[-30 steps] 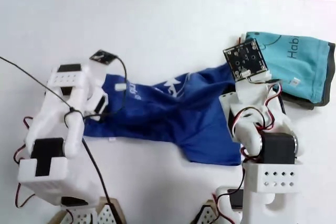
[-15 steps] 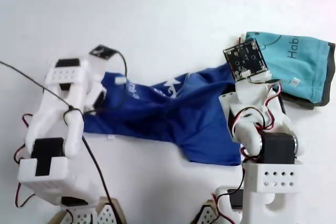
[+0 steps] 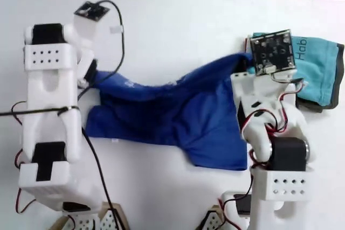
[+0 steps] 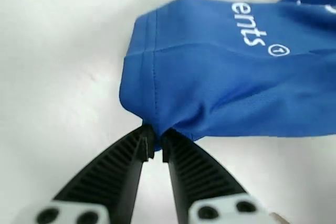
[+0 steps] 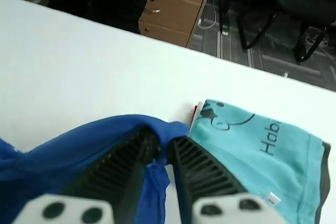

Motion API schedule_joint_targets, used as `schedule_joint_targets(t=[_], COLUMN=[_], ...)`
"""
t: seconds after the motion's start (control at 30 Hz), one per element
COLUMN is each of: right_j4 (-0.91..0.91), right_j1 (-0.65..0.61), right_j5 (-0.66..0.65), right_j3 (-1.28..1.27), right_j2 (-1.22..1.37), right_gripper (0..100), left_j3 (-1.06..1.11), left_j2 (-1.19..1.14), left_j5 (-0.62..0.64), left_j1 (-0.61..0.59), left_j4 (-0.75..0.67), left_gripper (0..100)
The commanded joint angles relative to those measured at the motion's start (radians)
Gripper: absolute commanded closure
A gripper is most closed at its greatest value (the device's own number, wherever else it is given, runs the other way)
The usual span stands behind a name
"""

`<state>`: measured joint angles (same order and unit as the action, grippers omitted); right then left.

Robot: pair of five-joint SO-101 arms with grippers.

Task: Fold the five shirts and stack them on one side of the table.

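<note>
A blue shirt (image 3: 178, 114) stretches across the middle of the white table (image 3: 161, 25), lifted at both ends. My left gripper (image 4: 154, 141) is shut on the shirt's hemmed left corner (image 4: 152, 77), near the table's left side (image 3: 91, 76). My right gripper (image 5: 163, 148) is shut on the shirt's right edge (image 5: 105, 135), held up just beside the folded stack (image 3: 245, 63). A folded teal shirt (image 3: 315, 63) lies on a dark folded one at the right edge of the table, and the teal shirt (image 5: 252, 150) sits just past my right gripper's fingers.
Brown drawers (image 5: 173, 3) and a black chair (image 5: 283, 9) stand beyond the table's far edge. Black cables (image 3: 116, 36) trail over the left arm. Both arm bases sit at the near edge.
Both grippers have risen and moved toward the far side, lifting the blue shirt's top corners, its top edge still sagging in the middle. The left arm swung furthest, now extended upright.
</note>
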<state>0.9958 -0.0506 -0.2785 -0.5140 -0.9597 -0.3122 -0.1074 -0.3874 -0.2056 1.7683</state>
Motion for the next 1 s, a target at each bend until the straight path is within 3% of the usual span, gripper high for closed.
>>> schedule_joint_targets(t=[0.0,0.47,0.97], right_j4=[-0.025,0.386,0.555], right_j1=[0.012,0.027,0.021], right_j5=[0.005,0.005,0.011], right_j3=[0.160,1.013,1.264], right_j2=[0.024,0.433,0.435], right_gripper=[98.0,97.9,97.9], left_j3=[-0.058,-0.059,-0.211], left_j2=[0.121,0.605,0.712], left_j5=[0.012,0.014,0.098], left_j1=[-0.005,-0.074,-0.104], left_j4=[0.018,-0.017,0.017], left_gripper=[97,97,96])
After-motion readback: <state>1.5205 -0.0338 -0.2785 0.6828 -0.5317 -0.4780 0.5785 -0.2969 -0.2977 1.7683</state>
